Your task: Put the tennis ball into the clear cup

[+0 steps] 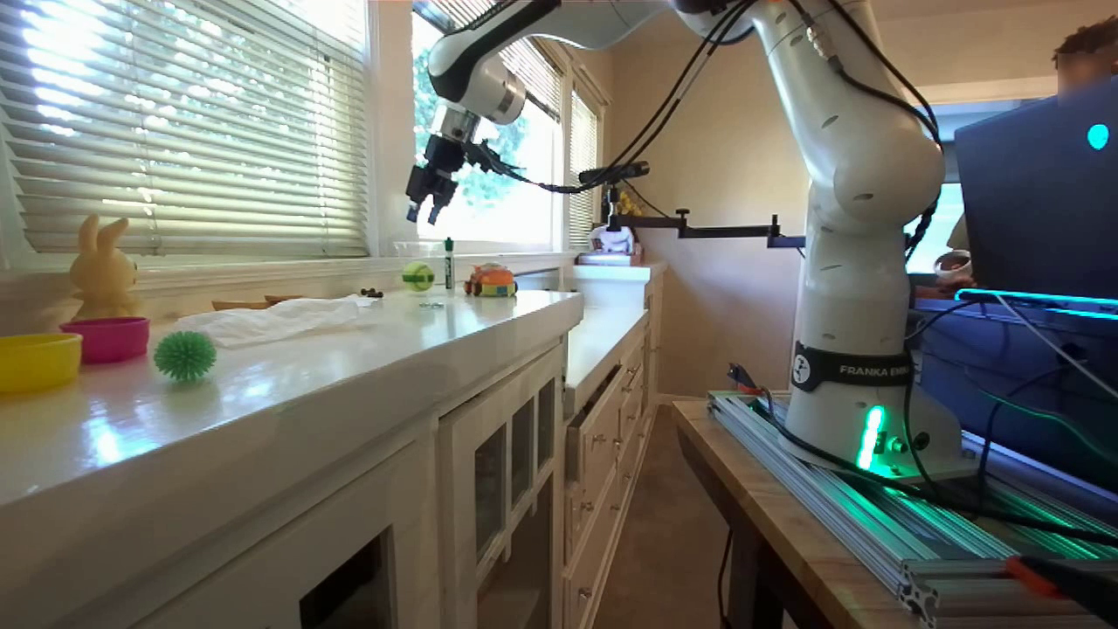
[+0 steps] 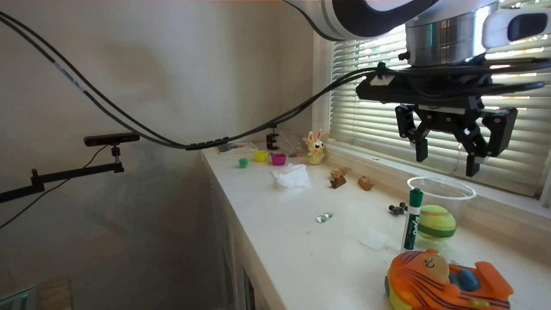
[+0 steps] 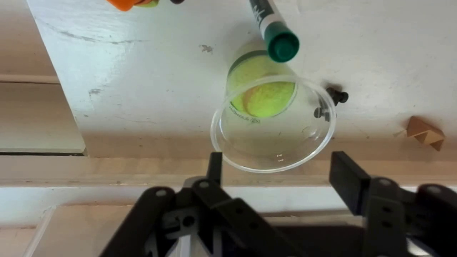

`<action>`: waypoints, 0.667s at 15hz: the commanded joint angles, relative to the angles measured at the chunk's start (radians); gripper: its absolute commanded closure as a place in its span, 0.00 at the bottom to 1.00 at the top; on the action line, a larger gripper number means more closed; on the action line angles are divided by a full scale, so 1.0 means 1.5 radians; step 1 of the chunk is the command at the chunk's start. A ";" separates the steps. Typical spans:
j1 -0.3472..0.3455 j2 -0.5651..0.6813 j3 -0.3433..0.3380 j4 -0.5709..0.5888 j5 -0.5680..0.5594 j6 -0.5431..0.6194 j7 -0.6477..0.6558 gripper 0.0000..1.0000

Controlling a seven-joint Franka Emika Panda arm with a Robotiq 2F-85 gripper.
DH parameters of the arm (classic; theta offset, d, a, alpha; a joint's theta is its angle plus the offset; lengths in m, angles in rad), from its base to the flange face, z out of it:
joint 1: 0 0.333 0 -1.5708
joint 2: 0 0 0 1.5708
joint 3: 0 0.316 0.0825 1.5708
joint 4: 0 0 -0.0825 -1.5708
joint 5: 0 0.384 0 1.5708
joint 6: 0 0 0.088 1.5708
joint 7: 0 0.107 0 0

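Note:
The tennis ball [image 2: 437, 222] is yellow-green with a dark green band. It appears to sit inside the clear cup [image 2: 443, 198], at its bottom, and shows through the wall. The cup stands upright on the counter near the window ledge. The ball also shows low in the cup in an exterior view [image 1: 417, 277] and in the wrist view [image 3: 266, 96], where the cup's rim [image 3: 274, 170] is visible. My gripper [image 2: 446, 158] is open and empty, above the cup and apart from it. In the wrist view its fingers [image 3: 276, 157] are wide apart near the rim.
A green-capped marker [image 2: 412, 221] stands upright beside the cup. An orange toy car [image 2: 450, 280] and a small dark piece [image 2: 398, 209] are near. Further along lie brown pieces [image 2: 338, 178], a white cloth [image 2: 292, 175], a green spiky ball [image 1: 185, 355], bowls [image 1: 106, 339] and a rabbit [image 2: 315, 148].

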 commanded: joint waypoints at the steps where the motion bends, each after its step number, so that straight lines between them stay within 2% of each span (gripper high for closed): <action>1: -0.013 0.012 0.010 0.023 0.026 0.002 -0.011 0.00; 5: -0.013 0.011 0.009 0.026 0.024 -0.003 -0.006 0.00; 7: -0.006 -0.001 0.005 0.026 0.012 -0.039 0.022 0.00; 10: 0.005 -0.037 0.016 0.018 0.018 -0.095 0.018 0.00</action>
